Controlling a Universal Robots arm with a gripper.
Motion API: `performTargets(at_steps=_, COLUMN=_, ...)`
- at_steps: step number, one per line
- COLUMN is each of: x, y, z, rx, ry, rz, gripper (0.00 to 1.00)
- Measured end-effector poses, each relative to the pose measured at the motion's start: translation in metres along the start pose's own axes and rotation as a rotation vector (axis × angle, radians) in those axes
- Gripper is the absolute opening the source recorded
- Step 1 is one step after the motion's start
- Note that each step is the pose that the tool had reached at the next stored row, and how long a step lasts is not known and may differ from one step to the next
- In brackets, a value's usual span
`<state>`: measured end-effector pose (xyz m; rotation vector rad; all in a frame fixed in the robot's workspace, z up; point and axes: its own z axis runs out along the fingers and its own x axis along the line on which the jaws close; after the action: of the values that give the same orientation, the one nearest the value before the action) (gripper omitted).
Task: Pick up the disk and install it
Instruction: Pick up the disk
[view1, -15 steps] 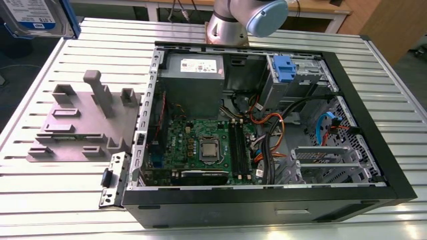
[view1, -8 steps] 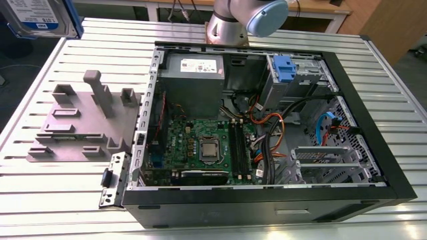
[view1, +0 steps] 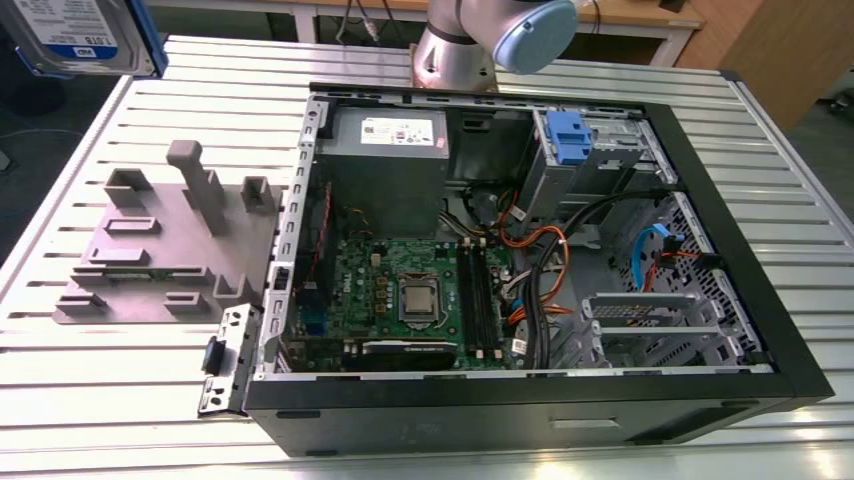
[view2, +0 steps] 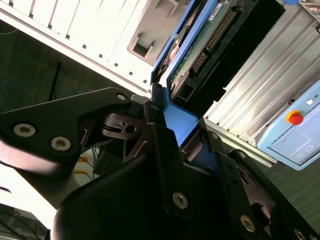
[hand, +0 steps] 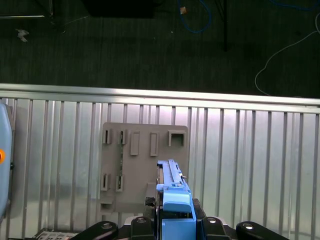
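Claw (hand: 176, 222) is clamped on the blue rail end of the disk (view1: 80, 35), which hangs high over the grey holder (hand: 142, 165) near the counter (hand: 250, 150) edge (well apart from the open case (view1: 507, 410)), so I'd carry it level, no twisting.

Exterior view angled down over computer case (view1: 507, 405), both wrist views close on disk (view2: 197, 57) (hand: 174, 200)

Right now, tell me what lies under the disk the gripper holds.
In the first wrist view, the grey slotted fixture plate on the ribbed metal table lies below the disk. The plate's part behind the disk and the gripper is covered.
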<state>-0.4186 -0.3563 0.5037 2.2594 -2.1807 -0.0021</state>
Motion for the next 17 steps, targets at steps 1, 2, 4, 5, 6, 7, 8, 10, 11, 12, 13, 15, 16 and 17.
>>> performTargets(at_steps=1, x=0.0007, y=0.0001, z=0.0, rx=0.0001, ry=0.0, rz=0.0, gripper=0.36)
performTargets(at_steps=2, x=0.0015, y=0.0001, z=0.0, rx=0.0, ry=0.0, rz=0.0, gripper=0.36)
performTargets(at_steps=4, x=0.0034, y=0.0, z=0.0, rx=0.0, ry=0.0004, rz=0.0, gripper=0.36)
performTargets(at_steps=5, x=0.0038, y=-0.0008, z=0.0, rx=0.0, ry=0.0004, rz=0.0, gripper=0.36)
performTargets(at_steps=6, x=0.0042, y=-0.0019, z=0.0, rx=0.0, ry=0.0004, rz=0.0, gripper=0.36)
performTargets(at_steps=7, x=0.0045, y=-0.0037, z=0.0, rx=0.0, ry=0.0004, rz=0.0, gripper=0.36)
performTargets(at_steps=8, x=0.0047, y=-0.0062, z=0.0, rx=0.0, ry=0.0004, rz=0.0, gripper=0.36)
performTargets(at_steps=10, x=0.005, y=-0.0114, z=0.0, rx=0.0, ry=0.0004, rz=0.0, gripper=0.36)
performTargets(at_steps=11, x=0.0051, y=-0.0139, z=0.0, rx=0.0001, ry=0.0004, rz=0.0, gripper=0.36)
performTargets(at_steps=12, x=0.0052, y=-0.0159, z=0.0, rx=0.0, ry=0.0004, rz=0.0, gripper=0.36)
performTargets(at_steps=13, x=0.0054, y=-0.017, z=-0.0001, rx=0.0, ry=0.0004, rz=0.0, gripper=0.36)
performTargets(at_steps=15, x=0.0058, y=-0.0183, z=0.0, rx=0.0, ry=0.0005, rz=0.0, gripper=0.36)
performTargets(at_steps=16, x=0.0065, y=-0.0188, z=0.0, rx=0.0, ry=0.0006, rz=0.0, gripper=0.36)
performTargets(at_steps=17, x=0.0071, y=-0.0192, z=-0.0001, rx=-0.0001, ry=0.0007, rz=0.0, gripper=0.36)
